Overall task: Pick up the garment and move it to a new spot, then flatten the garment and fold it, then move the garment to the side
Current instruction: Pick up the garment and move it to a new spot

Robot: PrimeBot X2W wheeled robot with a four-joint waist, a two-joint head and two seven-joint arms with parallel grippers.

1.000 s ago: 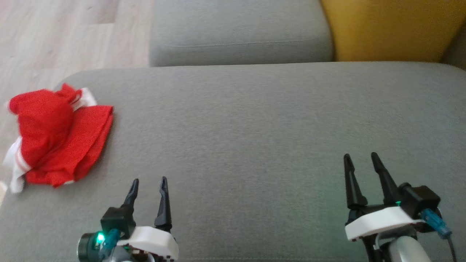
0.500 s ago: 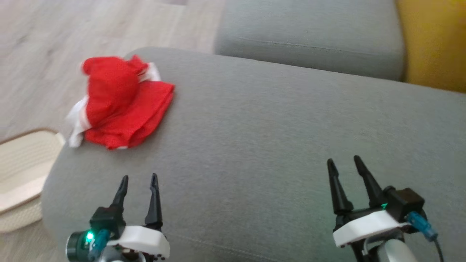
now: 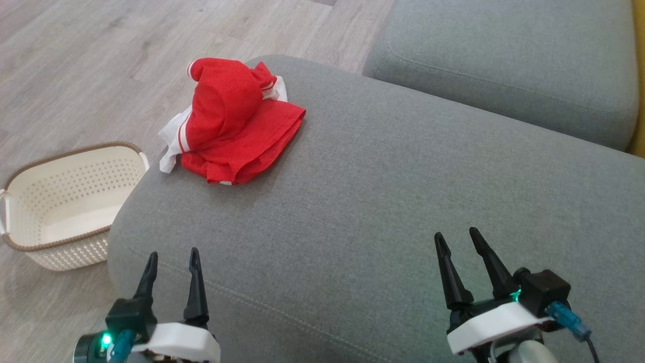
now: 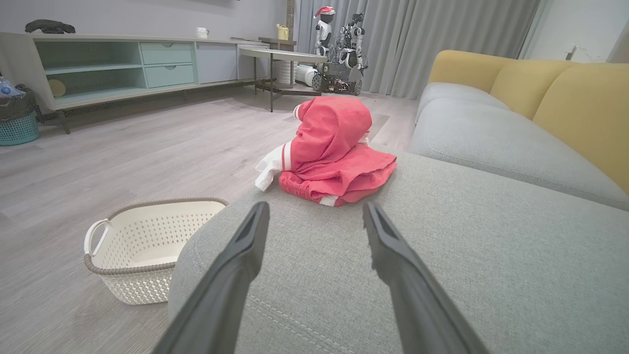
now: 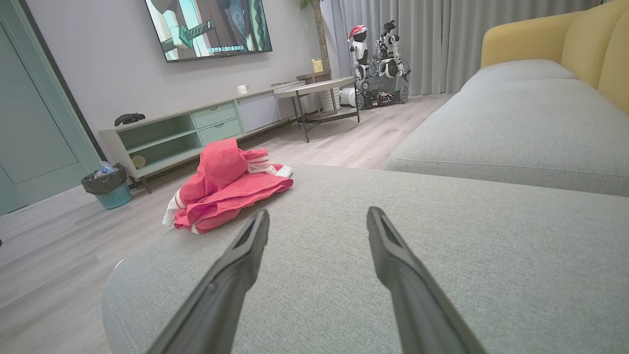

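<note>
The left gripper (image 3: 172, 253) has its two dark fingers spread apart with nothing between them, at the near left edge of the grey sofa seat (image 3: 383, 201). The right gripper (image 3: 456, 233) is spread the same way and holds nothing, above the near right part of that seat. Both point toward the far side.

The garment (image 3: 227, 126), red with white trim, lies bunched in a heap on the far left corner of the seat, well apart from both grippers, with a white edge hanging over the side.

On the floor (image 3: 75, 60) to the left, just beside the seat, stands a cream basket (image 3: 65, 181) with holes in its walls and a brown rim. A second grey seat (image 3: 504, 65) lies farther off to the right, with a yellow backrest (image 4: 580, 103) behind it. Across the room are a low cabinet (image 5: 196, 128), a small bin (image 5: 108, 187), a wall screen (image 5: 211, 24) and a parked robot (image 5: 381, 54).
</note>
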